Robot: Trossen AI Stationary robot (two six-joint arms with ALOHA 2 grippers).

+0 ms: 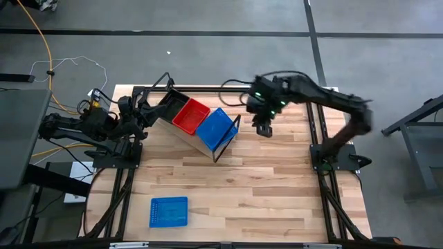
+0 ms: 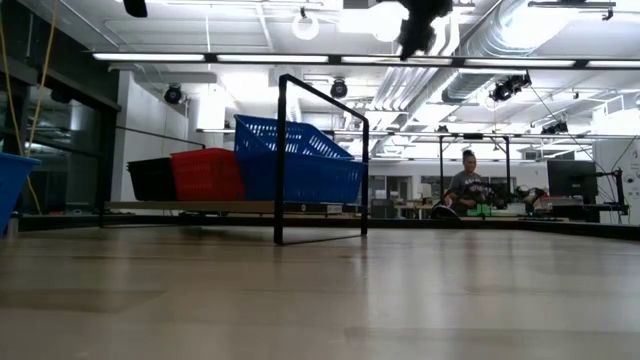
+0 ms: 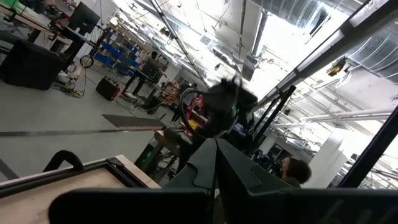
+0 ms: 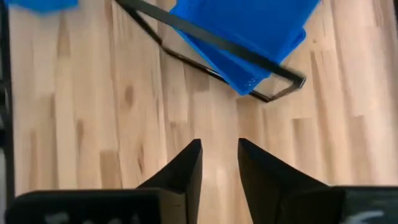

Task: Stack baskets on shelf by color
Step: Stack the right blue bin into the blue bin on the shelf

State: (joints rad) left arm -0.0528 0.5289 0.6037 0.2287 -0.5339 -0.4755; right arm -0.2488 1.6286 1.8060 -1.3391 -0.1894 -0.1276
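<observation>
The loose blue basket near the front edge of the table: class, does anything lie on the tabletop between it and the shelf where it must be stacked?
Nothing visible does. The loose blue basket sits alone, with only bare table between it and the shelf. The right gripper hangs empty beside the shelf's framed end, off that path; the left gripper waits at the shelf's other end.

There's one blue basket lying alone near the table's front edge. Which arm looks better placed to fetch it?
Probably the right gripper: it hangs open and empty over bare table. The left gripper sits back by the shelf. The loose blue basket lies far from both.

Both arms are dark, jointed, matte black units on black frame mounts. The right pincer [image 4: 219,163] has two tapered black fingers; green indicator lights show on its wrist housing. The left pincer [image 3: 216,163] is likewise black, wedge-shaped.
</observation>
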